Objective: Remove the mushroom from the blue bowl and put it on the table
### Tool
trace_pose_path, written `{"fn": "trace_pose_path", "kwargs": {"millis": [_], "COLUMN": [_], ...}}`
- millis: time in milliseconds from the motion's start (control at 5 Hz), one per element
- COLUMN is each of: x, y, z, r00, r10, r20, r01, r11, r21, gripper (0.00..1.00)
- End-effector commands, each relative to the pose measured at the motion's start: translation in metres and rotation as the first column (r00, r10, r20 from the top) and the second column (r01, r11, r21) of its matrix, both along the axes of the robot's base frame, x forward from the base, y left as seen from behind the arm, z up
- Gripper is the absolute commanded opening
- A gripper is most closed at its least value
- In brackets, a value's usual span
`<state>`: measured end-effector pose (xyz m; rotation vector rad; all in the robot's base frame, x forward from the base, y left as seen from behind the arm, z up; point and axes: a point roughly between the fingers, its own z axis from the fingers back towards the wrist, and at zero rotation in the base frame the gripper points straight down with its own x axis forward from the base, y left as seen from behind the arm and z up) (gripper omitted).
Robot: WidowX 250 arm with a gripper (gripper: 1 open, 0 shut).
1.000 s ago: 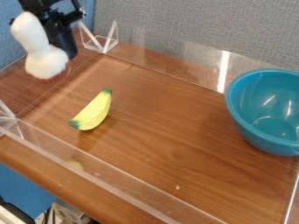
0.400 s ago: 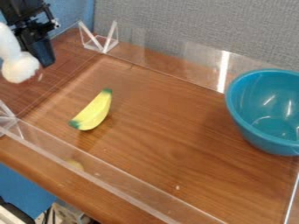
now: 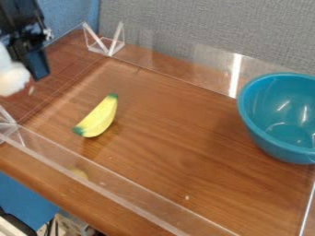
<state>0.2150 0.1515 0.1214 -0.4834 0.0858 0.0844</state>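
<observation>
The blue bowl (image 3: 263, 118) stands at the right end of the table (image 3: 185, 138), and nothing shows inside it. My gripper (image 3: 36, 68) is a dark shape at the far upper left, above the table's left end. A blurred white-cream thing, the mushroom (image 3: 6, 77), hangs beside the fingers at the frame's left edge, clear of the tabletop and partly cut off. Its cap cannot be made out. The fingers look shut on it.
A yellow banana (image 3: 96, 116) with a green tip lies on the left half of the tabletop. Low clear acrylic walls (image 3: 172, 69) run around the table, with triangular braces at the back left corner.
The gripper has moved left and a little down with the white mushroom, which now sits half out of the frame. Bowl and banana have not moved.
</observation>
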Motion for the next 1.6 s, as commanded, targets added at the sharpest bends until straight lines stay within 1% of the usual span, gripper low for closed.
{"fn": "trace_pose_path", "kwargs": {"millis": [0,200,400,600,800,1000,1200,1400], "x": [-0.005,-0.009,-0.006,-0.006,-0.009,-0.011,-0.010,-0.008], "y": [-0.001,0.006,0.007,0.006,0.001,0.004,0.008,0.004], "z": [0.004,0.011,0.027,0.048,0.043,0.047,0.050,0.054], "r00": [0.996,0.991,0.984,0.978,0.978,0.955,0.923,0.948], "r10": [0.078,0.131,0.175,0.210,0.209,0.298,0.386,0.317], "r20": [0.042,0.032,0.026,0.023,0.018,0.006,-0.008,-0.014], "r01": [-0.079,-0.132,-0.176,-0.210,-0.209,-0.298,-0.385,-0.316], "r11": [0.996,0.990,0.983,0.977,0.978,0.954,0.922,0.947], "r21": [0.036,0.040,0.041,0.036,0.022,0.037,0.052,0.059], "gripper": [0.00,0.00,0.00,0.00,0.00,1.00,1.00,1.00]}}
